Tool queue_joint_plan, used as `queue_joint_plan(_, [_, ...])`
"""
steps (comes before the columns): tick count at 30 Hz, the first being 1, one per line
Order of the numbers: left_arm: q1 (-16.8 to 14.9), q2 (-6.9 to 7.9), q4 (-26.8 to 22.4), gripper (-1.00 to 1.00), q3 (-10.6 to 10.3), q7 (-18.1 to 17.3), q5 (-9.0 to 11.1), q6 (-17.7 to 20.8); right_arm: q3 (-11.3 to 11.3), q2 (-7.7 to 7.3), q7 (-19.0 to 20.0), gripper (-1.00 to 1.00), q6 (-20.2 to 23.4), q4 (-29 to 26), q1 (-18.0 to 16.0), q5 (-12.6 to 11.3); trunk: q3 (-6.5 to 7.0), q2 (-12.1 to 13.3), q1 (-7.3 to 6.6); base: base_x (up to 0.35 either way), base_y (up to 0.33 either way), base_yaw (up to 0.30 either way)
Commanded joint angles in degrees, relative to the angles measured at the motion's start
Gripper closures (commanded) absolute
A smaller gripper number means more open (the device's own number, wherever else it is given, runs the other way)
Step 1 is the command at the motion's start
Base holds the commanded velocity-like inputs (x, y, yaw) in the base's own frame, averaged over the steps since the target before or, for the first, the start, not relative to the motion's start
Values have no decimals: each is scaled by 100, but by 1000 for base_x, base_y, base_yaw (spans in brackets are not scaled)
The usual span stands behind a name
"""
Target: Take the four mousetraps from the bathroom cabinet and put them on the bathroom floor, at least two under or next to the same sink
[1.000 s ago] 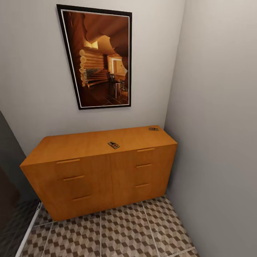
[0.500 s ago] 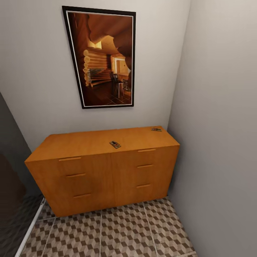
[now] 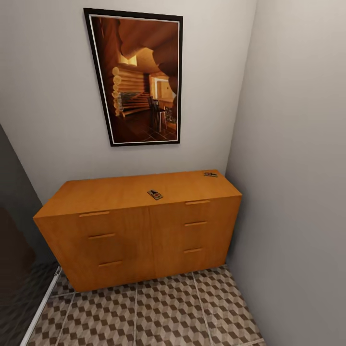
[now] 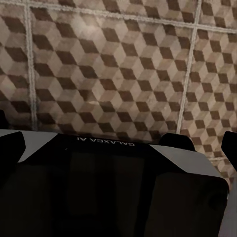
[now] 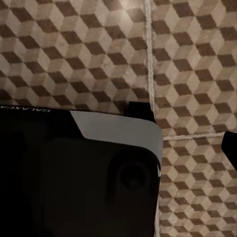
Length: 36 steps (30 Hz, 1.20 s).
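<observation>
Grey walls (image 3: 288, 144) close off a narrow bathroom corner, with a framed picture (image 3: 137, 77) of a log interior hung on the back wall. Cabinet (image 3: 139, 230) stands below it, orange-brown, two columns of three drawers with wooden bar handles, its right end against the side wall. Two mousetraps lie on the cabinet top: one trap (image 3: 154, 194) near the front edge, about mid-width, and a second trap (image 3: 210, 174) at the back right corner. They are well apart. Both are flat tan boards with dark wire; finer detail is too small to read. Floor (image 3: 154, 312) in front of the cabinet is cube-pattern tile with pale grout lines, and a white strip (image 3: 41, 307) runs along its left side beside a darker area.

Left wrist view looks down at the same tile (image 4: 118, 64), with the dark and white base body marked GALAXEA AI below. Left gripper (image 4: 207, 143): dark finger tips show apart, nothing between them, so it reads as spread and empty. Right wrist view is the same setup over tile (image 5: 98, 54). Right gripper (image 5: 185, 126): one finger tip (image 5: 140, 111) and a second at the frame edge, apart, holding nothing.
</observation>
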Motion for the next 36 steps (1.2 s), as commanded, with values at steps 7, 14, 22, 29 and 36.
queue_joint_plan(7, [-7, 0, -3, -100, -31, -4, 89, 18, 33, 24, -15, -100, 6, -25, -11, -54, -6, -4, 0, 0, 0, 0])
queue_joint_plan(14, [-9, 0, -124, -100, 191, -23, 548, 191, 4, 253, -55, -100, -4, -22, -11, -43, -6, -4, 0, 0, 0, 0])
queue_joint_plan(22, [-9, 0, -2515, -100, 199, 927, 45, 1866, -42, 1567, -384, -100, 618, 904, 18, 328, -6, -4, 0, 0, 0, 0])
queue_joint_plan(29, [-22, 0, -6242, -100, 218, 3480, 101, 3896, -36, 1845, -431, -100, 1367, 2080, -607, 776, -6, -4, 0, 0, 0, 0])
queue_joint_plan(36, [-888, 0, -8057, -100, 329, 5311, 1010, 5018, -37, 1845, -317, -100, 1990, 2153, -2117, 857, -6, -4, 0, 0, 0, 0])
